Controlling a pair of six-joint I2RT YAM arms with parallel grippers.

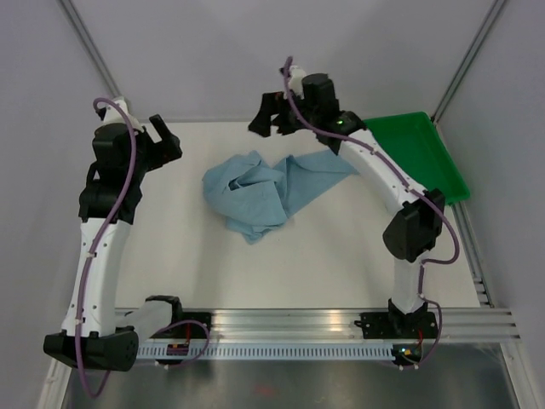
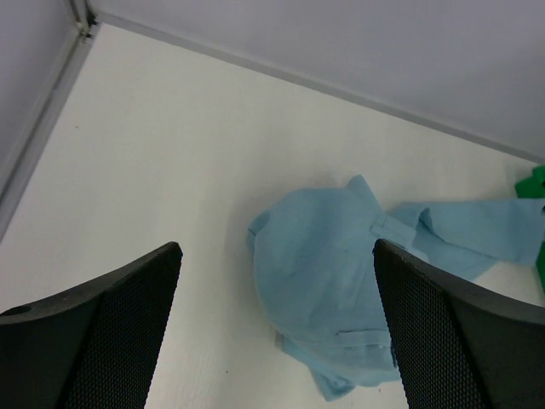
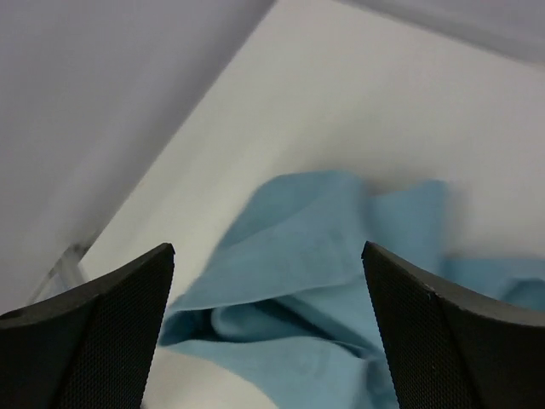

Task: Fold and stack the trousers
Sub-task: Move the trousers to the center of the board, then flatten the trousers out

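The light sky-blue trousers [image 1: 260, 192] lie crumpled in a heap near the middle of the white table, one part spread out to the right toward the tray. My left gripper [image 1: 167, 139] hangs open to the left of the heap, apart from it. In the left wrist view the trousers [image 2: 332, 281] lie below and beyond the open left gripper [image 2: 277, 245]. My right gripper [image 1: 269, 115] is raised over the back of the heap, open and holding nothing. The right wrist view looks down between the open right gripper [image 3: 266, 248] onto folds of the trousers [image 3: 324, 256].
A green plastic tray [image 1: 426, 153] stands at the back right, touching the cloth's right end; its corner also shows in the left wrist view as the green tray [image 2: 532, 183]. Grey walls close the back and sides. A metal rail [image 1: 324, 328] runs along the near edge.
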